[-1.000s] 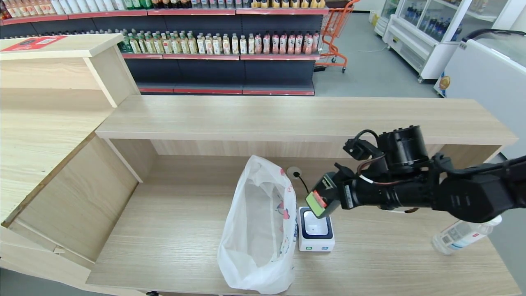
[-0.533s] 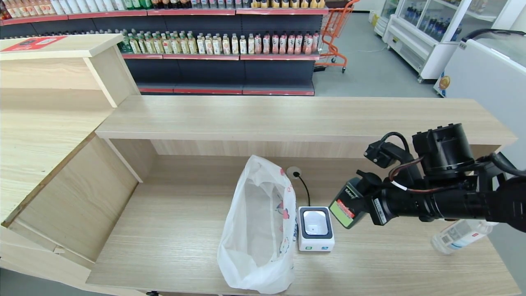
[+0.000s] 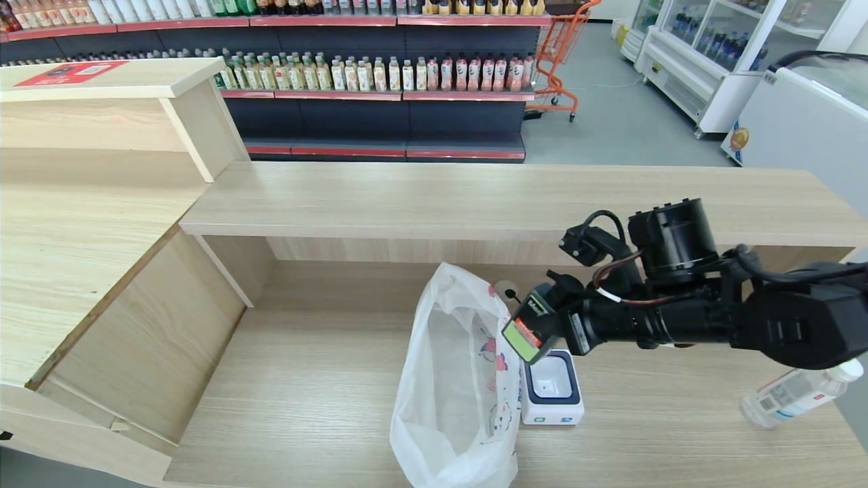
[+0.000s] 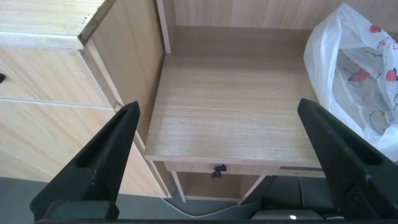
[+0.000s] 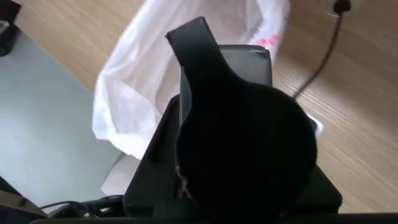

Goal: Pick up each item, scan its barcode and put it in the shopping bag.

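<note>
Since the right tool [image 3: 540,324] grips the small green-labelled box [image 3: 524,337] above the scanner [image 3: 551,398], beside the shopping bag [image 3: 444,379], I would angle its barcode at the window, then clear the bag rim before release.

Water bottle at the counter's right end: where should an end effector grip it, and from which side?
Probably around the labelled mid-body of the water bottle, coming down from above, fingers across its width: it lies on its side on the counter, cap toward the right edge.

The right arm [image 3: 678,322] extends leftward, and the right claw [image 3: 537,327] grips a small box [image 3: 522,337]; the left claw [image 4: 217,106] gapes wide.
</note>
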